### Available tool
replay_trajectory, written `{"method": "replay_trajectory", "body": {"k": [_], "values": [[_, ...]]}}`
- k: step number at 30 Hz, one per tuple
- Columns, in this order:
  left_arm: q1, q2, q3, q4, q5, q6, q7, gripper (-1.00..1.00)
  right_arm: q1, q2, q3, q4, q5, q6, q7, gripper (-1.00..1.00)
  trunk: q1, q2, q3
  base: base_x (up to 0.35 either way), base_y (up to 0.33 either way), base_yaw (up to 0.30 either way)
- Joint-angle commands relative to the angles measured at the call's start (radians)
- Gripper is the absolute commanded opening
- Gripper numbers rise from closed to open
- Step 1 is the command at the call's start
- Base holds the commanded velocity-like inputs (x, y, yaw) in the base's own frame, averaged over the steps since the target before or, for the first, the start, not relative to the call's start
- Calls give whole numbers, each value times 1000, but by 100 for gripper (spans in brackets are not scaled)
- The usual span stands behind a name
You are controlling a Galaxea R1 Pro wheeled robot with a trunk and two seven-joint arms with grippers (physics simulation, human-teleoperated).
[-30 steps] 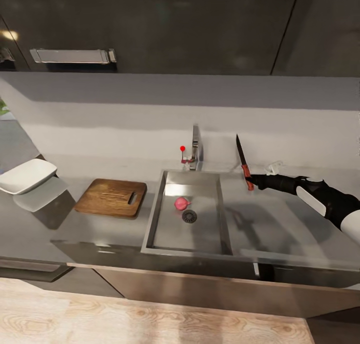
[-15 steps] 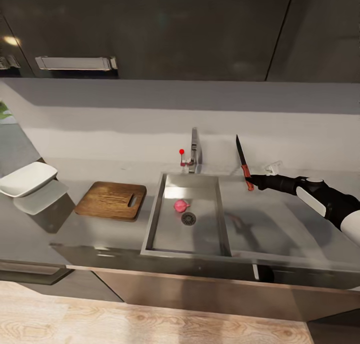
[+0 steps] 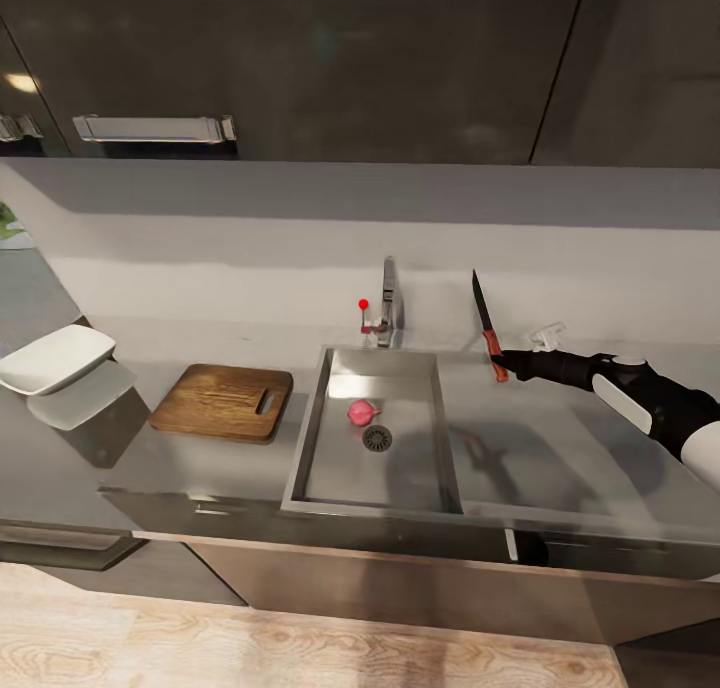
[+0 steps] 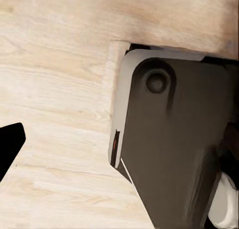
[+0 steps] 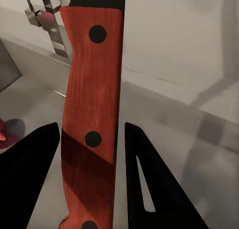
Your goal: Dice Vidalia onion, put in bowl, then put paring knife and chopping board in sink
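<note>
While I stand facing the kitchen surface [image 3: 560, 468], its steel sink [image 3: 310, 438] sits at the centre of my head view. At nine o'clock from the basin lies the chopping board [image 3: 215, 400], its long axis running left to right and its slot handle toward the sink. Farther out at nine o'clock rests the white bowl [image 3: 55, 358]. My right jaws [image 3: 505, 364] hover at three o'clock from the basin, above the drainboard, pinching the paring knife [image 3: 485, 326] by its reddish handle, blade pointing up toward twelve o'clock. The Vidalia onion [image 3: 362, 411], smallest of all, lies in the basin beside the drain. It lies toward eight o'clock from my right jaws, which are occupied. I judge my left arm must fetch it; I cannot tell whether my left jaws [image 4: 7, 149] are spread.
</note>
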Motion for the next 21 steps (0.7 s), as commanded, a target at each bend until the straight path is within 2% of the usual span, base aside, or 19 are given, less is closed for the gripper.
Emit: {"method": "replay_trajectory", "body": {"k": [1, 10, 14, 21], "values": [[0, -1, 7, -15, 0, 0, -12, 100, -2, -1, 4, -1, -11, 6, 0, -100, 1, -2, -2, 0, 0, 0], [52, -3, 8, -5, -6, 7, -13, 100, 50, -53, 5, 23, -8, 13, 1, -100, 1, -2, -2, -1, 0, 0], [75, 0, 11, -5, -6, 7, -13, 100, 70, -56, 6, 23, -9, 11, 2, -100, 1, -2, -2, -144, 0, 0], [115, 1, 13, -5, -6, 7, -13, 100, 72, -56, 6, 23, -8, 12, 2, -100, 1, -2, -2, -316, 0, 0]]}}
